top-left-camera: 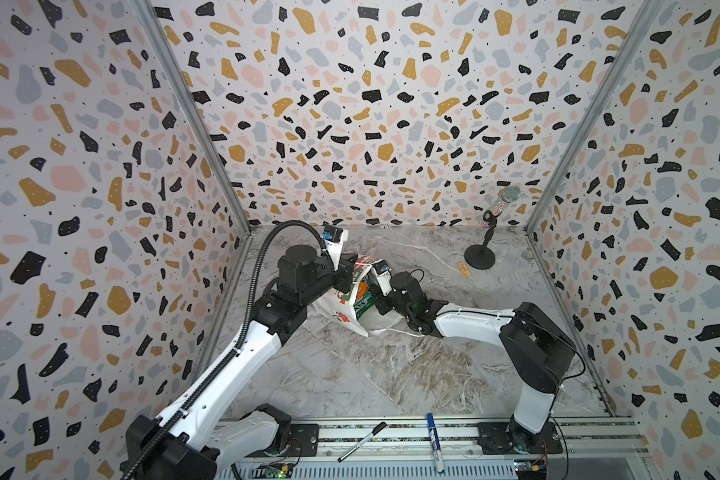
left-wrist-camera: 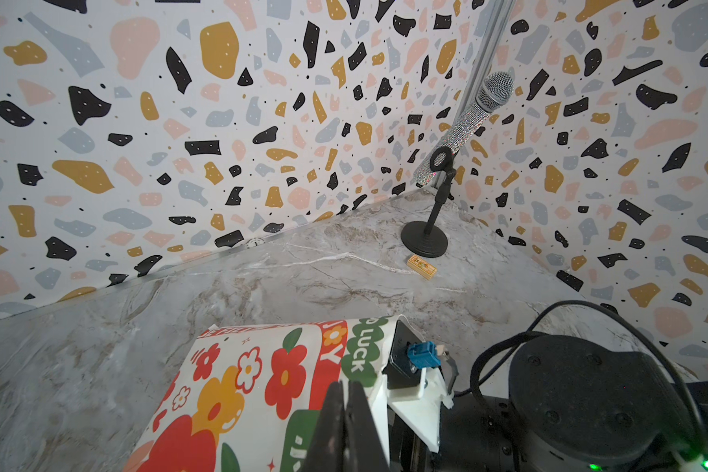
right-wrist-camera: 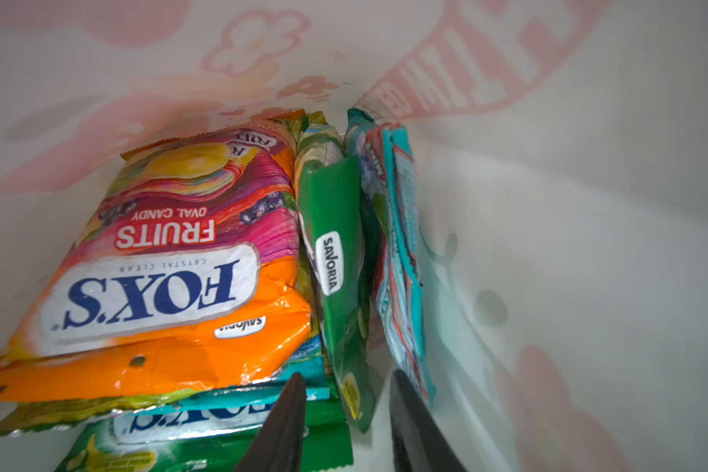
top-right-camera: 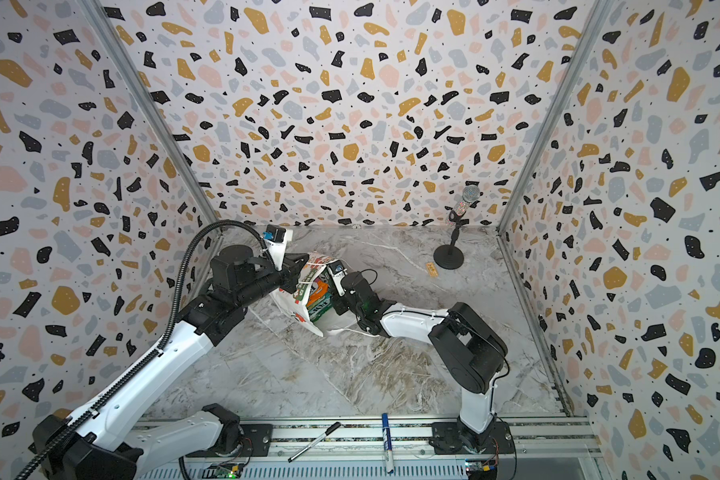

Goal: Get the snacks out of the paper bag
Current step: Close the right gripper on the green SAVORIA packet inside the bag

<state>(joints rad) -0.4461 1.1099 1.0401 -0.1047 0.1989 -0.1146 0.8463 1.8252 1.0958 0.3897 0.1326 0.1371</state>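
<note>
The flower-printed white paper bag [top-left-camera: 334, 306] lay on its side near the table's middle, snacks [right-wrist-camera: 160, 265] stacked inside, left gripper [left-wrist-camera: 346, 425] pinched tight on its rim, right gripper [right-wrist-camera: 348, 374] deep inside, jaws apart astride an edge-on green packet [right-wrist-camera: 336, 229].

Glossy, crinkled snacks [right-wrist-camera: 160, 265]; smooth matt paper bag [left-wrist-camera: 238, 367].

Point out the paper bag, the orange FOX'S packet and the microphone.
paper bag [left-wrist-camera: 262, 380]: left wrist view, flowered side.
orange FOX'S packet [right-wrist-camera: 152, 294]: right wrist view, white label.
microphone [top-left-camera: 510, 194]: in a top view, mesh head.
</note>
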